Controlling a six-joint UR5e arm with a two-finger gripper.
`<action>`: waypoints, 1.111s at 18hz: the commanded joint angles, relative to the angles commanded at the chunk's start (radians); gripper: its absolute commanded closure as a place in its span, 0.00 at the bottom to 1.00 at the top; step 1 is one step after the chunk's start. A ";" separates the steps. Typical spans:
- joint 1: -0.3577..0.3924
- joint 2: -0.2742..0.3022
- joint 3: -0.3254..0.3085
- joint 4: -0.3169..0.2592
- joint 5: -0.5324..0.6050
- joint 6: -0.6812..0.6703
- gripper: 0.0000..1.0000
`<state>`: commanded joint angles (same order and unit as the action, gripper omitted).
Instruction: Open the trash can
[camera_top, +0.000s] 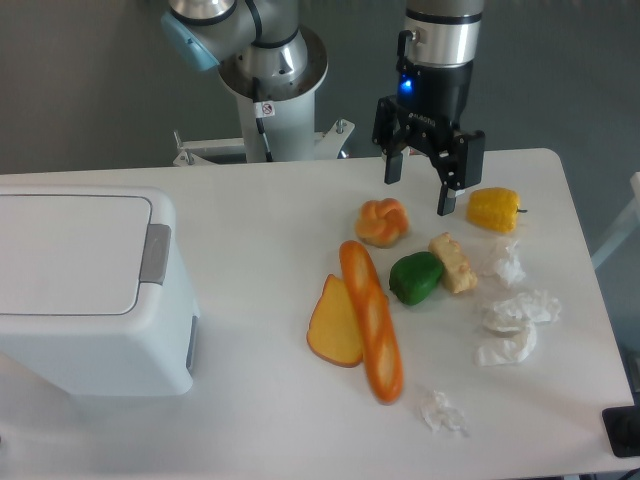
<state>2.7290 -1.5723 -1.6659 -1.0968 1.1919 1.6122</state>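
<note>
The pincer hangs spread and empty over the far side of the table. Its way to the trash can passes near the bun and baguette; travelling low could knock them. The closed trash can sits well apart, toward eight o'clock, grey push tab facing the food.
</note>
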 joint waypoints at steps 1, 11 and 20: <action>0.002 0.000 0.000 0.000 -0.002 -0.002 0.00; -0.003 0.000 0.014 0.000 -0.119 -0.233 0.00; -0.087 -0.005 0.069 -0.002 -0.132 -0.544 0.00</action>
<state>2.6417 -1.5769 -1.5970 -1.0983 1.0600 1.0682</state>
